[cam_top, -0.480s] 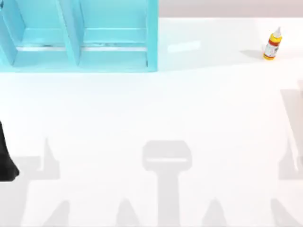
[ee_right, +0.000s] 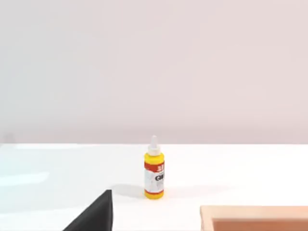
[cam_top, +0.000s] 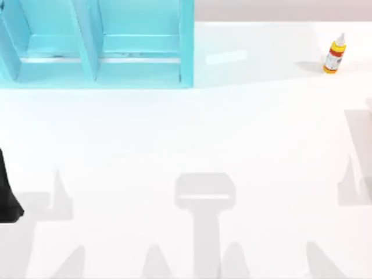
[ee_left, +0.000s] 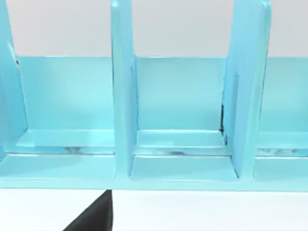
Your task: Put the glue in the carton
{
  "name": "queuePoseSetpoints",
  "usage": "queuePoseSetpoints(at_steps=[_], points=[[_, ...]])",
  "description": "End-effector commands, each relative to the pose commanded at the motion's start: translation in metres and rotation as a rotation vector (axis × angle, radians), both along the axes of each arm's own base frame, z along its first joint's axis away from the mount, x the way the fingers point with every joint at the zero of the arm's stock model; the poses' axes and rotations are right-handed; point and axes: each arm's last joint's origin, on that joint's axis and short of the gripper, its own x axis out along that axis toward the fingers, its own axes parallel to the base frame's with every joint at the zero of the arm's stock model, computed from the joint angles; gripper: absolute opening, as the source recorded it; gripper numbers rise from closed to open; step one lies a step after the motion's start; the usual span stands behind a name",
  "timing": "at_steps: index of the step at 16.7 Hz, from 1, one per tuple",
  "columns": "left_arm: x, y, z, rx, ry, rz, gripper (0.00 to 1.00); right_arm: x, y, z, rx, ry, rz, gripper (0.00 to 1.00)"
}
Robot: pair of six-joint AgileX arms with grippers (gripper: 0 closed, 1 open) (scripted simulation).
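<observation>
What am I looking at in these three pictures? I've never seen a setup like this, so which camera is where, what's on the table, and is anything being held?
This is a rendered simulation of two AgileX robot arms at a white table. The job is to put the glue in the carton.

The top view looks down at a slant from above. The teal shelf sits at the far left, and the glue, a small yellow bottle with a white nozzle, stands upright at the far right. The dark shape at the left edge is part of the left arm.

The other two pictures come from cameras on the arms' wrists. The left wrist view faces the shelf's open compartments. The right wrist view faces the glue, with the corner of an orange-tan carton closer to the camera.

The glue stands free on the table, not held.
</observation>
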Motion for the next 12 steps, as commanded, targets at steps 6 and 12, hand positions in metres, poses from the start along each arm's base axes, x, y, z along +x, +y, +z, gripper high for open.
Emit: queuePoseSetpoints(at_steps=[6,12], points=[[0.000,0.000,0.000,0.000,0.000,0.000,1.00,0.073,0.003,0.041,-0.010,0.156,-0.016,1.00],[0.000,0.000,0.000,0.000,0.000,0.000,1.00,0.196,0.014,0.000,-0.028,0.397,-0.018,1.00]])
